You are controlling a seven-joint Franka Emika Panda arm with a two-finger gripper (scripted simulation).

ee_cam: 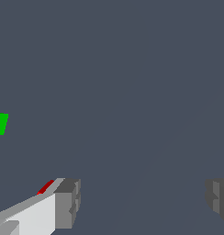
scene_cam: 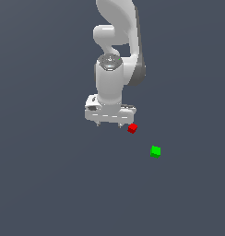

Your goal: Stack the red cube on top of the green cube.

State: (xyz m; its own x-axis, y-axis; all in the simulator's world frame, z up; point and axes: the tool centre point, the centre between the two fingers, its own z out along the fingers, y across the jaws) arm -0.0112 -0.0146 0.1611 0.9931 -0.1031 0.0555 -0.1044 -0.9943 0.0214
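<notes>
The tool (scene_cam: 109, 124) hangs from the white arm (scene_cam: 116, 55) with its jaws spread wide and nothing between them; in the wrist view the two grey fingertips (ee_cam: 68, 202) stand far apart with bare surface in the gap. The red cube (scene_cam: 132, 128) rests on the grey desk (scene_cam: 50, 184) just beside the tool, on the exterior view's right, outside the jaws; the wrist view shows only a red sliver (ee_cam: 45, 187) past one finger. The green cube (scene_cam: 155, 151) sits apart from it, further to that view's right and nearer. Nothing is stacked yet, so the step in hand seems to be reaching the red cube. To do it well, the tool should shift sideways until the cube lies centred between the fingers, then lower squarely and close only once both pads flank it.
</notes>
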